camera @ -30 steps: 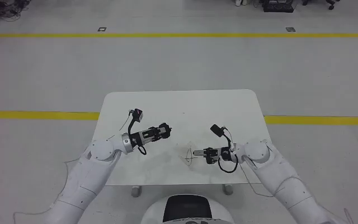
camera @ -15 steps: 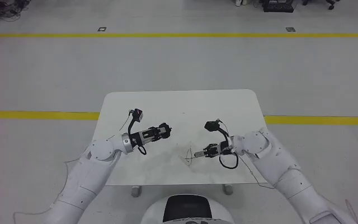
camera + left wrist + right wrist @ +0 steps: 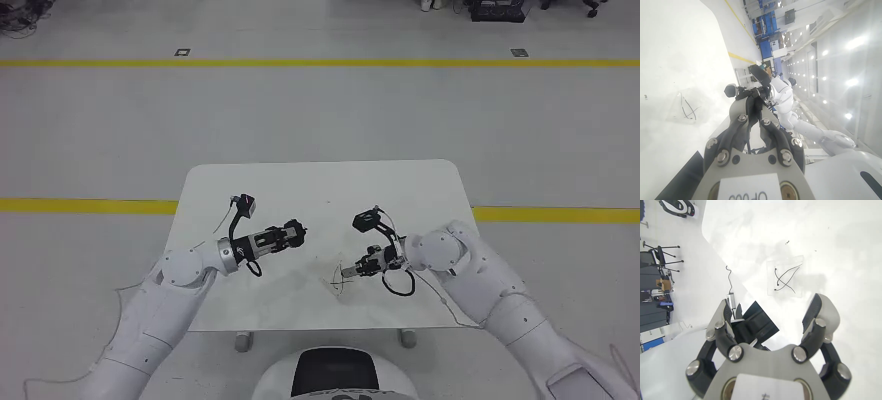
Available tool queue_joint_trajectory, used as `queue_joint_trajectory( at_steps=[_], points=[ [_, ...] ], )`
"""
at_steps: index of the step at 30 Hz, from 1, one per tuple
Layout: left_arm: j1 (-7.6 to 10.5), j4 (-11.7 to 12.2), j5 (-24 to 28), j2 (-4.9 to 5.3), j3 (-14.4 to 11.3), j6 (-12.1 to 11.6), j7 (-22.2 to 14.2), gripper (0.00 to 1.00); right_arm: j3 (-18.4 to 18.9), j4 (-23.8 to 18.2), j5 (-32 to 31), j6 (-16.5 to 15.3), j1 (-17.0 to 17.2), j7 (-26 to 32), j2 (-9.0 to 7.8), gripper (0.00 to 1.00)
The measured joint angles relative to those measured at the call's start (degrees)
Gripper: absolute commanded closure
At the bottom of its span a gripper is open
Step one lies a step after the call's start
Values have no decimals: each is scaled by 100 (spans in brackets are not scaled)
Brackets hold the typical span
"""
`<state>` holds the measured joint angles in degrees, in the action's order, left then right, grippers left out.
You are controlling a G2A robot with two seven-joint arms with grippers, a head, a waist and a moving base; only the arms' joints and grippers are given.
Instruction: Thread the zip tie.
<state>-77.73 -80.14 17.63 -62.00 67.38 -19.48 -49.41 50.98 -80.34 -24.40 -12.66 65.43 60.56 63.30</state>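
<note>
Zip ties (image 3: 785,278) of thin black plastic are laid crossed over one another on a transparent square plastic sheet (image 3: 797,260), which is taken here as the reference. The sheet lies flat on a white table (image 3: 250,185) with rounded corners, and the ties are kept wholly within the sheet's outline, small heads toward one edge and tails toward the opposite edge. The right gripper (image 3: 770,309) is held just beside the sheet, on the side nearest the right arm, with its fingertips directed at the sheet and clear of it. Its ribbed black pads (image 3: 814,308) are spread wide apart, and nothing is gripped between them. The left gripper (image 3: 751,102) is held apart from the sheet on the opposite side, nearer the middle of the table surface. Its two fingers are drawn together with no gap visible between the tips, and no object can be made out between them. From the left wrist view the ties are seen as a small dark loop on the sheet, untouched by either gripper.
</note>
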Motion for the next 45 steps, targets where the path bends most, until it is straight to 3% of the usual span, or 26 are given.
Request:
queue_joint_trajectory(
  at_steps=[3, 6, 13, 22, 30, 40, 45],
  points=[
    [0, 0, 0, 0, 0, 0, 0, 100, -24, -29, -85, -47, 13, -90, -6, 0],
    [0, 0, 0, 0, 0, 0, 0, 100, -158, -58, -675, -96, 14, -192, -15, 0],
    [0, 0, 0, 0, 0, 0, 0, 100, -699, 259, -1446, -692, -398, -154, 106, 0],
    [0, 0, 0, 0, 0, 0, 0, 100, -1586, 665, -1816, -682, -923, -559, 285, 0],
    [0, 0, 0, 0, 0, 0, 0, 100, -1604, 657, -1824, -682, -917, -587, 284, 0],
    [0, 0, 0, 0, 0, 0, 0, 100, -2195, 594, -1922, -683, -1206, -696, 280, 0],
    [0, 0, 0, 0, 0, 0, 0, 100, -2196, 596, -1921, -682, -1207, -696, 280, 0]
  ],
)
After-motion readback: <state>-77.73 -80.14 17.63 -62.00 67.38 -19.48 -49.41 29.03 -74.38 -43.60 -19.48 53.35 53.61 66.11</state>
